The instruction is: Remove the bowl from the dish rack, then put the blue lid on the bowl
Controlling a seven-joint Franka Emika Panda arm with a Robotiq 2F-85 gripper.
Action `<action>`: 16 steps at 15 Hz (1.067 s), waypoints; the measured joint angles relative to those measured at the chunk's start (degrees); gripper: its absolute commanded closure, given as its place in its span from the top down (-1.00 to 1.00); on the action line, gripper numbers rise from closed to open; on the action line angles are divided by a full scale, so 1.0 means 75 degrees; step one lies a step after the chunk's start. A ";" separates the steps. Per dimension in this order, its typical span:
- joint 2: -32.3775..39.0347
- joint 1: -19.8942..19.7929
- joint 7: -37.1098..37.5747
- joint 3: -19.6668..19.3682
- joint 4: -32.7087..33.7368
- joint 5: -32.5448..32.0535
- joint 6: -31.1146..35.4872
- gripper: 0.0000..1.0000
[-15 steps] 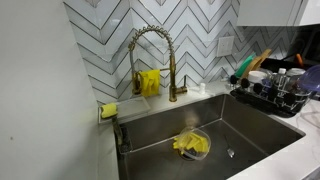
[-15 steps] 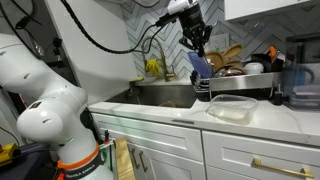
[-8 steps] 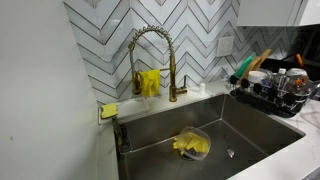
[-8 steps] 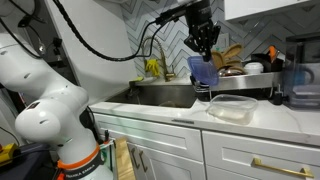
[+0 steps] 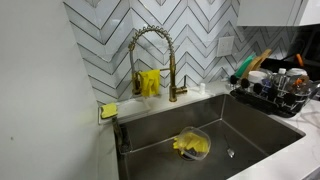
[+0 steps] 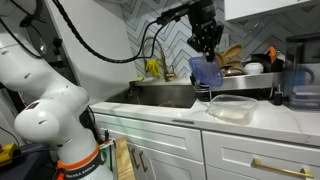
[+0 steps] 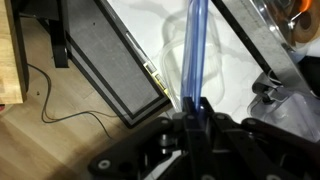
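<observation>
I've carried the lid (image 6: 207, 72) slightly toward the clear bowl since a second ago; my fingers (image 7: 206, 118) pinch its thin rim tightly.

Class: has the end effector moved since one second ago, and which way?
Yes. In an exterior view the end effector, gripping the lid, has shifted right, toward the clear bowl.
</observation>
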 measured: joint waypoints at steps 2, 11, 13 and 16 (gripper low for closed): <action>0.0030 -0.0067 -0.0380 -0.0056 0.0027 -0.0010 -0.0002 -0.96; 0.0512 -0.0300 -0.1666 -0.0229 0.0031 -0.0205 -0.0006 -0.96; 0.0624 -0.0314 -0.1856 -0.0269 0.0033 -0.0211 0.0037 -0.96; 0.0753 -0.0330 -0.1947 -0.0318 0.0021 -0.0211 0.0411 -0.96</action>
